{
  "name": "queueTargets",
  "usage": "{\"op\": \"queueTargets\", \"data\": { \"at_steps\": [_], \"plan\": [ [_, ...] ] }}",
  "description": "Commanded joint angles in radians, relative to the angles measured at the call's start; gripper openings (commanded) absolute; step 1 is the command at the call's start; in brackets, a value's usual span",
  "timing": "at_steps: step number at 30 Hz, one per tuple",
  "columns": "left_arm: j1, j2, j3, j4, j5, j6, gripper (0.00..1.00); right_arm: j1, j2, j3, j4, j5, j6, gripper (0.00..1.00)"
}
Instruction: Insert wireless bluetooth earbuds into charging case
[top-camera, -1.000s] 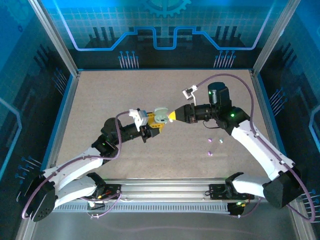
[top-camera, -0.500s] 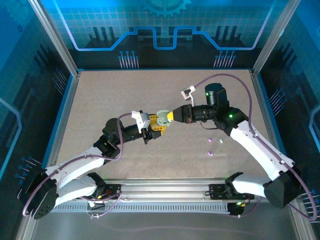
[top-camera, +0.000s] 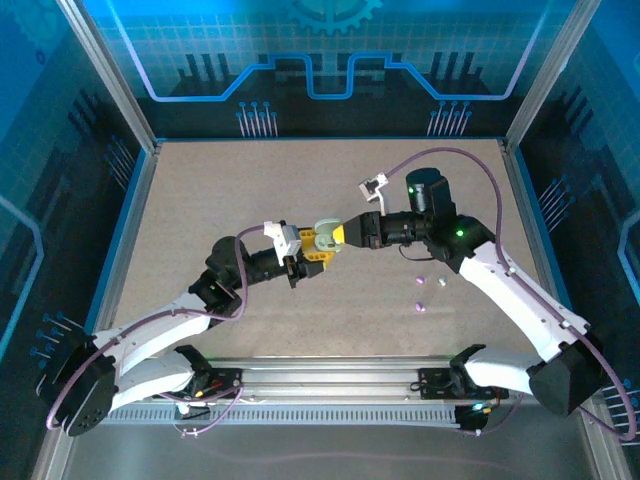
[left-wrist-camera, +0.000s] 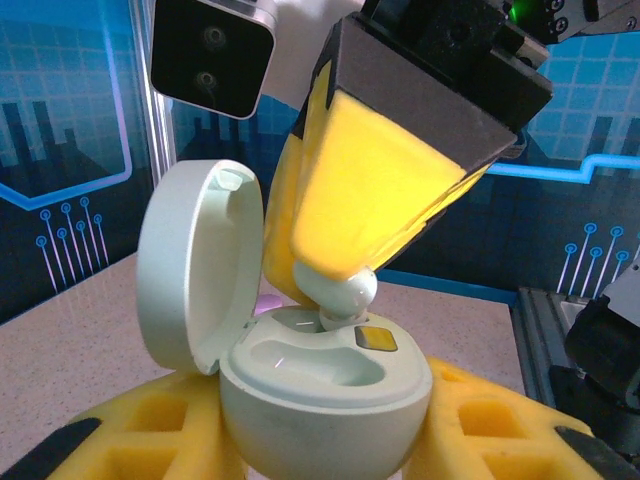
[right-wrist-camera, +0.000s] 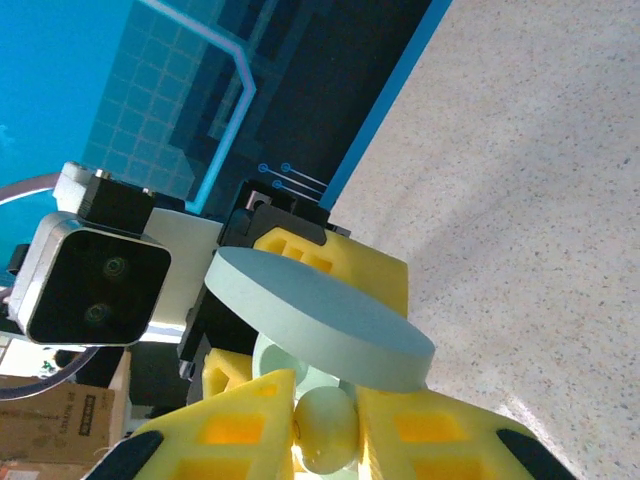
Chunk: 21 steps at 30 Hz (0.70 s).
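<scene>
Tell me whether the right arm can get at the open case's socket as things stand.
Probably yes. The left gripper holds the case with its lid swung back, leaving the socket uncovered, and the earbud in the right gripper touches it.

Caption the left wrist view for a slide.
Right gripper holds a pale earbud at the open case gripped by the left gripper.

Right pincer (top-camera: 338, 234), earbud (left-wrist-camera: 350, 292) block case (left-wrist-camera: 320, 400) mouth; raised lid (left-wrist-camera: 185, 270) alongside; far table (top-camera: 250, 180) open.

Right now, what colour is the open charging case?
Pale mint; charging case shows best in left wrist view.
</scene>
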Motion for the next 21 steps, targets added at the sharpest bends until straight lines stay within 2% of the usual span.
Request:
{"op": "queueTargets", "data": {
  "at_steps": [1, 8, 21],
  "plan": [
    [-0.022, 0.002, 0.029, 0.078, 0.029, -0.011, 0.26, 0.023, 0.008, 0.035, -0.046, 0.042, -0.046, 0.22],
    [-0.027, 0.009, 0.034, 0.089, 0.031, -0.017, 0.26, 0.048, 0.027, 0.074, -0.137, 0.114, -0.088, 0.28],
    [-0.031, 0.005, 0.031, 0.089, 0.025, -0.017, 0.26, 0.056, 0.011, 0.103, -0.186, 0.191, -0.099, 0.4]
  ]
}}
